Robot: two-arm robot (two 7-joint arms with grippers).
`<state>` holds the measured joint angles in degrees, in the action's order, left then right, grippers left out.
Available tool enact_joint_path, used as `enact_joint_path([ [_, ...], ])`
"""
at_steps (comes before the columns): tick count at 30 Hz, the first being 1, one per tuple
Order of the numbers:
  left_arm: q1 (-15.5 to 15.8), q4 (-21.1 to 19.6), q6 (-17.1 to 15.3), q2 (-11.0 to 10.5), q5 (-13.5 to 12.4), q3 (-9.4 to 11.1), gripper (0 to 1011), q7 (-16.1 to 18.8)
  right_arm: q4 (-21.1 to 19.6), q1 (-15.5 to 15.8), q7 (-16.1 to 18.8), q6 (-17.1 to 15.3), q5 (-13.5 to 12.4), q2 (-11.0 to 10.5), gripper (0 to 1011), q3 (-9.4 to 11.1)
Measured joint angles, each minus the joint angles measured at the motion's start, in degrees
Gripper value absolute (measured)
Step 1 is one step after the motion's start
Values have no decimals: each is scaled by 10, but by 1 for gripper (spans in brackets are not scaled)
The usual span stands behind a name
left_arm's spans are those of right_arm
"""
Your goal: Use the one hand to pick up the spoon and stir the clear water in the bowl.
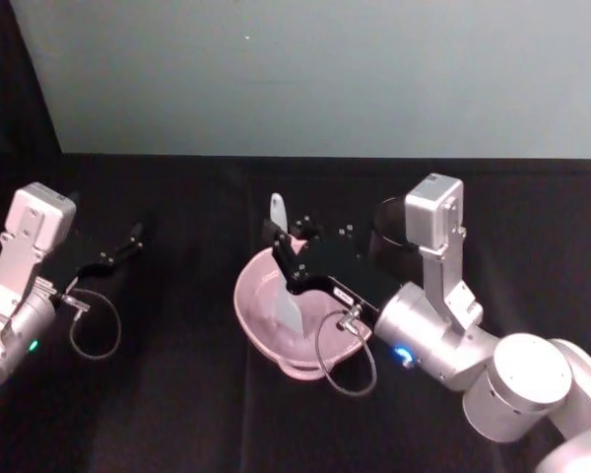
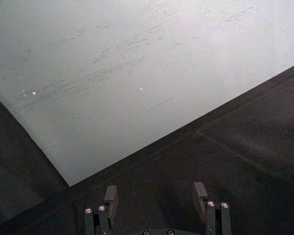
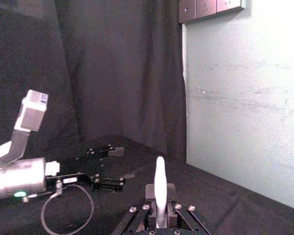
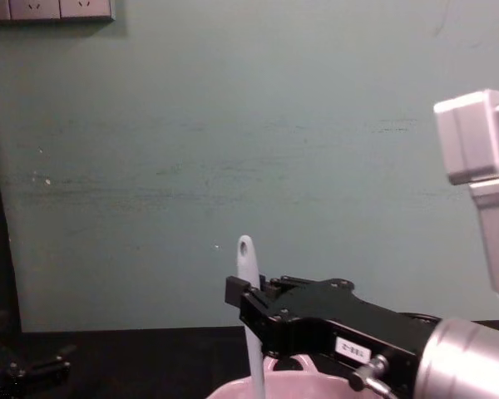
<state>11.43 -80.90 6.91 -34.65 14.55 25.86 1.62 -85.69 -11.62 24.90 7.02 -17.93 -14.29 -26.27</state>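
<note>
My right gripper (image 1: pixel 285 253) is shut on the white spoon (image 1: pixel 288 307) and holds it nearly upright over the pale pink bowl (image 1: pixel 244 299) at the table's middle. The flat blade reaches down inside the bowl, and the handle end with its hole (image 1: pixel 277 208) sticks up above the fingers. The chest view shows the spoon (image 4: pixel 249 270) rising from the gripper (image 4: pixel 249 306) above the bowl's rim (image 4: pixel 303 384). In the right wrist view the handle (image 3: pixel 159 181) stands between the shut fingers. My left gripper (image 1: pixel 126 243) rests open at the left, away from the bowl.
A black wire-mesh cup (image 1: pixel 385 232) stands just behind my right arm, to the right of the bowl. Black cloth covers the table, and a pale green wall runs along its far edge. A cable loop (image 1: pixel 343 367) hangs from my right wrist over the bowl's near rim.
</note>
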Motion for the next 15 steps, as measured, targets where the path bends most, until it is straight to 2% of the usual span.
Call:
enact_joint_path([
  [6,0,0,0,0,0,0,1011,0,50,-44,-1,10,16,19,121,-6],
  [15,0,0,0,0,0,0,1011,0,87,-73,-10,14,29,27,121,2],
])
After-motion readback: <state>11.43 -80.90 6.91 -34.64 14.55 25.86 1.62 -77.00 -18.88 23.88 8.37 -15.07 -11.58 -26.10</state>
